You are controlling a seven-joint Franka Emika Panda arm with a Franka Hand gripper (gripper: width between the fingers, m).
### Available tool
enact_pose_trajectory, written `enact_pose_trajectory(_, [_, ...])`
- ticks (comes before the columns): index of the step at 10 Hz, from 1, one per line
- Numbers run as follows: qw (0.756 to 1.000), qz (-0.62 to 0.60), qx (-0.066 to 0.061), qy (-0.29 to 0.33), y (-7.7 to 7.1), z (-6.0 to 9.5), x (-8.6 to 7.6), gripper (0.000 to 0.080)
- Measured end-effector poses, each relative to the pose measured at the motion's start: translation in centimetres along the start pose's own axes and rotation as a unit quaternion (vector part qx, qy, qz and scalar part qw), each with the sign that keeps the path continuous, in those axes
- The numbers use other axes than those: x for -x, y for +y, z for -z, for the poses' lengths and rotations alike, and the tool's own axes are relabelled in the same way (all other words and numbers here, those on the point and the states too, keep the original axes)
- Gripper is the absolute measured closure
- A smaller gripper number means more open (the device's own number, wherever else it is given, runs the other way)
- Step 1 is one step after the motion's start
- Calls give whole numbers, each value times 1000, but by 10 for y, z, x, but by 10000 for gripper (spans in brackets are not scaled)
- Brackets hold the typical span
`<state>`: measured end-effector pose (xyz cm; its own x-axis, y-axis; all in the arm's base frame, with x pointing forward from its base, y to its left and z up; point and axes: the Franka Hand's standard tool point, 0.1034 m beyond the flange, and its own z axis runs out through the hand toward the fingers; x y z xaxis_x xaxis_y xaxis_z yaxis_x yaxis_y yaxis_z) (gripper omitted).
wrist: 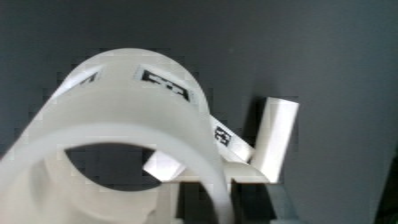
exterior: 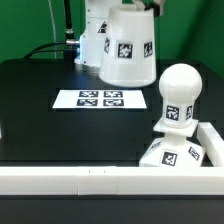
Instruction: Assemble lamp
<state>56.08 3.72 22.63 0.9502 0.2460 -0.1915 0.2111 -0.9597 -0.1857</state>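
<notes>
The shade (exterior: 128,50) hangs in the air above the far side of the desk (exterior: 40,110), its long axis tilted, wide end down and toward the exterior view's left. It is a white tapered cup with black-and-white square tags; the wrist view looks into its open mouth (wrist: 125,170). The end effector (wrist: 210,200) pinches its wall. The bulb (exterior: 178,95) stands upright on the base (exterior: 170,152) at the exterior view's right, near a white rail (exterior: 90,180). The marker board (exterior: 100,98) lies flat on the black desk.
</notes>
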Motion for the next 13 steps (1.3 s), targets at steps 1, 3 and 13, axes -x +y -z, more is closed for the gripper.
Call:
enact_pose_trajectory(1, [1000,2,-2,-3,-3,12,3,755])
enact_pose_trajectory(3, [1000,-9,-3,-4,-11,28,1,755])
enact_pose_trajectory(13, [1000,-26,1,-4,-48,-20,-71,755])
